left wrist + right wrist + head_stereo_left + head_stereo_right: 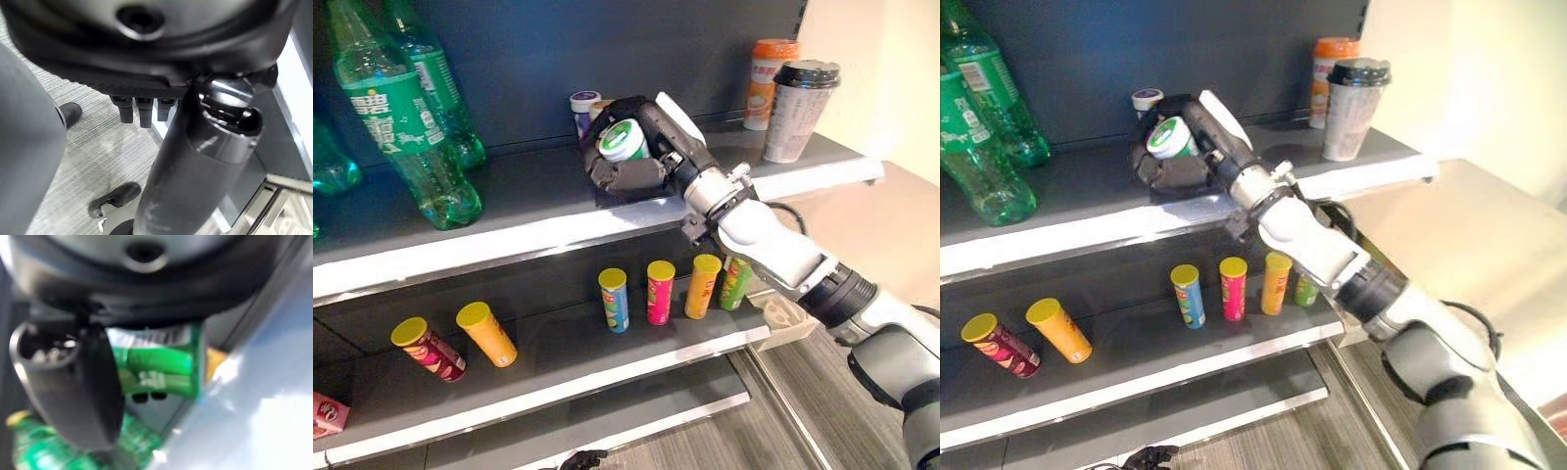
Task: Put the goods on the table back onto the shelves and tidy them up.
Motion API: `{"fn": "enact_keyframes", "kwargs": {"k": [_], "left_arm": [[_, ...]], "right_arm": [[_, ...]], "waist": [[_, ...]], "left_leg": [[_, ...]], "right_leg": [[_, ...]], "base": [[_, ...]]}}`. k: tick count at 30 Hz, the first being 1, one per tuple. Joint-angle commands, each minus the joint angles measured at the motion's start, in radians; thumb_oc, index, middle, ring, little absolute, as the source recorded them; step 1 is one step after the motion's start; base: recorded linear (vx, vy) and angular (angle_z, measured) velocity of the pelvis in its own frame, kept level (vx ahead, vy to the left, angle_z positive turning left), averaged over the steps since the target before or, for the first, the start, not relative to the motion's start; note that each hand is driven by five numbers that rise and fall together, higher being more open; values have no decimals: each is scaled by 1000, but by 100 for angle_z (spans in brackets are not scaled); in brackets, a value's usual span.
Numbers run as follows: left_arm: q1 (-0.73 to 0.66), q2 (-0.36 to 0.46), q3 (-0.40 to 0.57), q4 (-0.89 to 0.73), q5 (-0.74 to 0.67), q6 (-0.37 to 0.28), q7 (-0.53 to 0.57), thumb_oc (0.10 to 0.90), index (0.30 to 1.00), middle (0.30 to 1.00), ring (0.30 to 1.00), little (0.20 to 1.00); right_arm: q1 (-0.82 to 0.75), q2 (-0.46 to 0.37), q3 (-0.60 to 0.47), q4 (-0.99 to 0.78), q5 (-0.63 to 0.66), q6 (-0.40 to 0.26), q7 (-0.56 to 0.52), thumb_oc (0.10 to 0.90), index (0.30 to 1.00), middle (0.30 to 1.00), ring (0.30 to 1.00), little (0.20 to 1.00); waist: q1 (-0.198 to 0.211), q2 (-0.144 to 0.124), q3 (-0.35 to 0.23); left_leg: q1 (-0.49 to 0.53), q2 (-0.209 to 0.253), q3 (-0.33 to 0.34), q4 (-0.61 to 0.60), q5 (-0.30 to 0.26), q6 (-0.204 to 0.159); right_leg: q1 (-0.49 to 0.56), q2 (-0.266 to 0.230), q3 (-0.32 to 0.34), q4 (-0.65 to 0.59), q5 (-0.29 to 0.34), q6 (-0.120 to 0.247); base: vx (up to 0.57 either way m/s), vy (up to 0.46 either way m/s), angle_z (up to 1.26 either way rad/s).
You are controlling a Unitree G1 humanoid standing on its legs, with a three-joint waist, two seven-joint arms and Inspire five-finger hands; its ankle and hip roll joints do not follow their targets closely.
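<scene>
Right hand (628, 162), fingers curled round a green-and-white tub (624, 141), holds it just above the upper shelf (538, 211). Two small tubs (584, 105) stand just behind the hand; green bottles (406, 127) stand well to its left. Left hand (146, 105) hangs over the floor with fingers relaxed.

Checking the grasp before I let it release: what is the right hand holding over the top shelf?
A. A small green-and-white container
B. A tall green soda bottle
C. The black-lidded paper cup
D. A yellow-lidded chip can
A: the right hand has its fingers curled round a small green-and-white container at the top shelf, while the soda bottles, chip cans and paper cup stand apart from it.
</scene>
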Motion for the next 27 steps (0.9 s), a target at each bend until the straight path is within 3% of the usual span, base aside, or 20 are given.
{"fn": "enact_keyframes", "kwargs": {"k": [1, 9, 21, 22, 24, 26, 27], "left_arm": [[10, 43, 18, 51, -4, -20, 9, 800, 900, 900, 900, 900], [7, 48, 37, 46, -2, -22, 12, 800, 900, 900, 900, 900], [-7, 46, 36, 49, 6, -15, 12, 800, 900, 900, 900, 900], [-11, 45, 35, 48, 6, -15, 11, 800, 900, 900, 900, 900], [-11, 46, 36, 49, 7, -14, 11, 800, 900, 900, 900, 900], [-10, 47, 42, 51, 7, -14, 13, 800, 900, 900, 900, 900], [-9, 48, 43, 52, 8, -14, 13, 800, 900, 900, 900, 900]], "right_arm": [[-195, 60, -78, 86, -49, -45, -49, 400, 300, 300, 300, 300], [-175, 104, -105, 135, -67, -31, -42, 400, 300, 300, 300, 300], [-61, 99, -124, -29, -31, -31, -24, 411, 316, 316, 316, 316], [-52, 96, -125, -40, -29, -32, -24, 474, 411, 411, 411, 411], [-31, 79, -128, -67, -27, -31, -22, 712, 768, 768, 768, 768], [-21, 63, -130, -79, -23, -30, -23, 800, 900, 900, 900, 900], [-23, 56, -129, -79, -21, -30, -24, 800, 900, 900, 900, 900]], "waist": [[6, -106, -6], [13, -103, -2], [8, -102, 2], [8, -102, 4], [6, -102, 3], [6, -103, 4], [6, -103, 4]], "left_leg": [[35, -57, -3, -46, -31, -31], [33, -57, -7, -46, -29, -30], [35, -58, -6, -46, -31, -31], [36, -57, -6, -46, -32, -31], [37, -57, -5, -46, -32, -31], [37, -57, -5, -46, -32, -31], [36, -58, -5, -46, -32, -32]], "right_leg": [[323, -14, 31, -436, 230, 31], [322, -16, 24, -436, 235, 31], [328, -15, 29, -436, 226, 33], [328, -15, 29, -436, 226, 33], [328, -14, 29, -436, 223, 34], [328, -14, 29, -436, 224, 34], [328, -14, 29, -436, 223, 34]], "base": [[-8, 9, 5], [-2, 4, 2], [-1, 1, 1], [0, 0, 0], [0, 0, 0], [0, 0, 0], [-15, 6, 4]]}}
